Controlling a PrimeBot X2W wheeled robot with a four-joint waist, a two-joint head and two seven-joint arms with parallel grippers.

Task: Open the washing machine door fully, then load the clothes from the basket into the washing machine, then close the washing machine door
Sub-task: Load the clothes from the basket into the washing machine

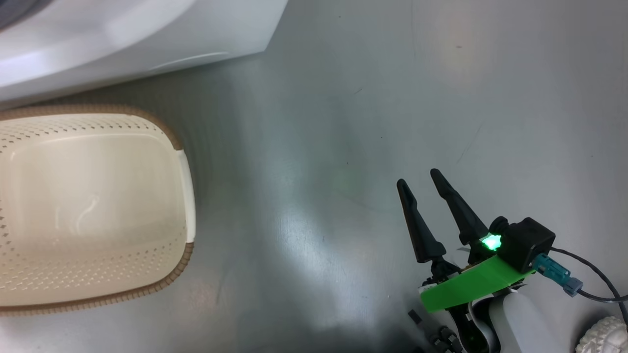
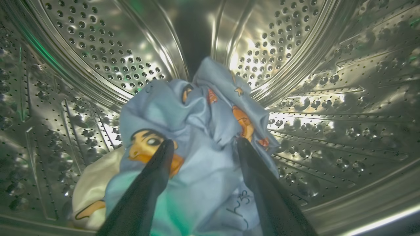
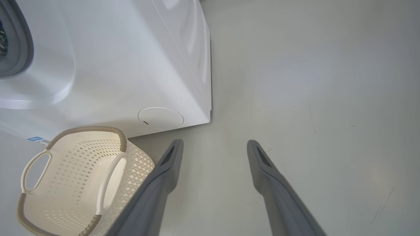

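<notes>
Grey glossy floor under the spread, empty right claw; left claw gapes at clothes in steel drum.

right hand: two grey fingers rising from the bottom edge, spread well apart; just floor showing between them
washing machine: big white box, upper left; grey rubber ring peeking in at the left edge; round cap low near its corner; blue label down by the basket
basket: cream, perforated, brown woven rim, two loop handles; sits on the floor right by the machine
floor: pale grey; few faint scuffs
</notes>
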